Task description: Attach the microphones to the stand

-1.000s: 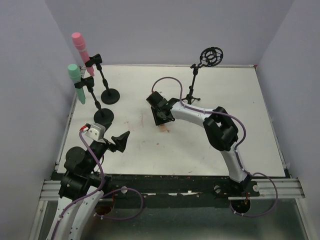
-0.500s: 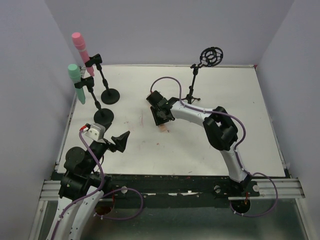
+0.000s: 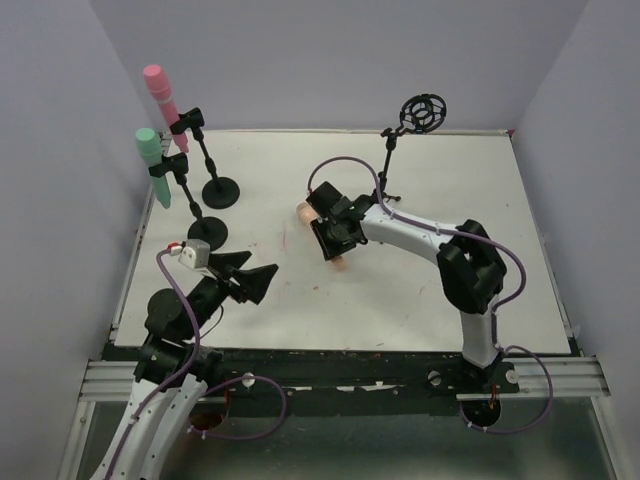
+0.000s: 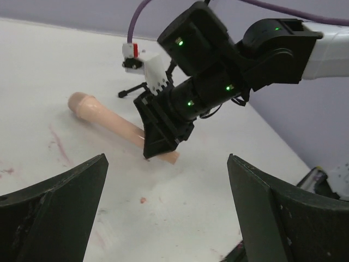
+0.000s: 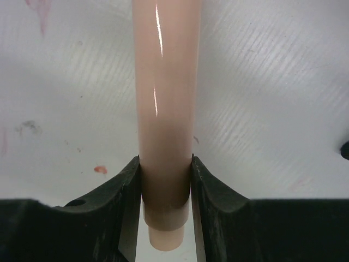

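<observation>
Right gripper (image 5: 165,188) clamps the peach microphone (image 5: 165,98) by its tail; best lift it toward the left gripper to hand it over (left gripper (image 4: 166,185) gapes empty).

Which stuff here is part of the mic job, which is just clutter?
Job: peach microphone, clamped by right gripper; empty stand; pink microphone and mint microphone, already on stands.
Not job: red stains on table; purple cables.

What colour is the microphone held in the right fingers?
Pale peach-orange; the slim plastic microphone shows best in the right wrist view.
</observation>
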Controlling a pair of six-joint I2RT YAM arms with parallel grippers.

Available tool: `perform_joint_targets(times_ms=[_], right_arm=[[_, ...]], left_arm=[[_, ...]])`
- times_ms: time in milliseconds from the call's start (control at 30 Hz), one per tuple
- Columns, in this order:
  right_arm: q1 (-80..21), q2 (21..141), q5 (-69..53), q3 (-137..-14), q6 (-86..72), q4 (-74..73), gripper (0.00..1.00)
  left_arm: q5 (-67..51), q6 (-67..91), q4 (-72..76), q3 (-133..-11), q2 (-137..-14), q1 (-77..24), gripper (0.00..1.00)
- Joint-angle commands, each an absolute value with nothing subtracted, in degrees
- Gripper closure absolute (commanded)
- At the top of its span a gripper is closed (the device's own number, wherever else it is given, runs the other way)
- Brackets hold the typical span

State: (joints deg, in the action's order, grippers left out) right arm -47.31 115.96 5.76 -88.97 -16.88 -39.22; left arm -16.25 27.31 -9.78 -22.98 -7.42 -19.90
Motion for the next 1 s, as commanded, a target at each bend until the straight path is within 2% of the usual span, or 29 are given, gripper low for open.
perform_joint_targets(times_ms=[0,200,400,700,867,967], right_arm=[[-47.72,106.98,2.9,-88.33,-15.56,-39.29,1.0],[-47.72,99.77,1.06,-87.81,-15.03,-39.11,1.0],[-47.72,93.17,-4.3,-86.4,-14.41,-37.53,0.99],[-47.9,88.42,-9.75,-87.37,-14.41,-38.41,0.99],[-47.9,85.52,-10.2,-84.91,-13.98,-37.79,0.99],[-47.81,83.5,-10.81,-83.94,-14.06,-37.53,0.99]], left_arm=[[-21.44,46.73,4.46,-18.64,-12.03,-19.95,0.02],[-21.1,60.0,15.54,-16.79,-22.84,-20.21,0.01],[-14.87,69.07,28.19,-16.43,-32.15,-21.88,0.01],[-9.59,68.12,37.08,-25.21,-51.83,-28.12,0.01],[-6.77,65.13,39.29,-31.02,-57.47,-31.28,0.02],[-5.36,65.04,36.48,-33.04,-59.32,-31.99,0.06]])
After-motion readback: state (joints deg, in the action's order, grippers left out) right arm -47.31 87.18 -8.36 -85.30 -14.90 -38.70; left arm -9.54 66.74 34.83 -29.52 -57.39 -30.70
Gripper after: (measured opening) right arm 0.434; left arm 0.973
